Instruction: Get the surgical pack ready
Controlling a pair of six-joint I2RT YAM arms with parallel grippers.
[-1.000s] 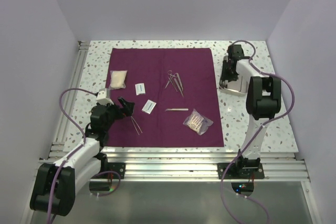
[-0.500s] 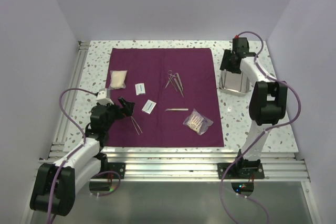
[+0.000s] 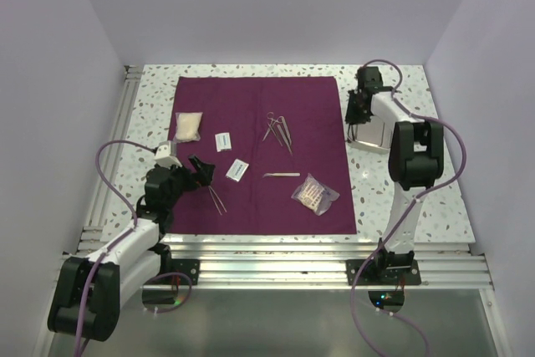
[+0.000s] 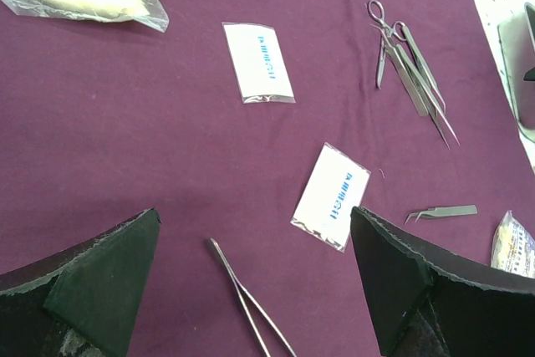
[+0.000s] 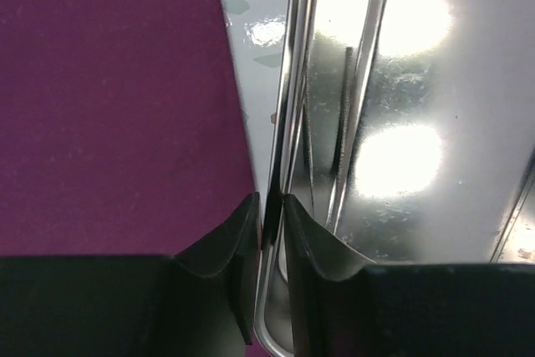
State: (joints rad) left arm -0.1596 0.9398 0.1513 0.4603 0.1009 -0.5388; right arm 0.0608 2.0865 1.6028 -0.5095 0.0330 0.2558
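Bright even light, glare on tray (image 5: 401,156)

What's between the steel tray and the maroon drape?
A strip of speckled tabletop, under a finger of the right pincer gripping the tray; right wrist view.

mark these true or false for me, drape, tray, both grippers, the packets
1. The drape is spread out flat. True.
2. The right gripper is shut on the tray rim. True.
3. The tray is on the drape. False: it is beside the drape's right edge, off the cloth.
4. The left gripper holds a white packet. False: it is open and empty, above the drape.
5. Two white packets lie on the drape. True.
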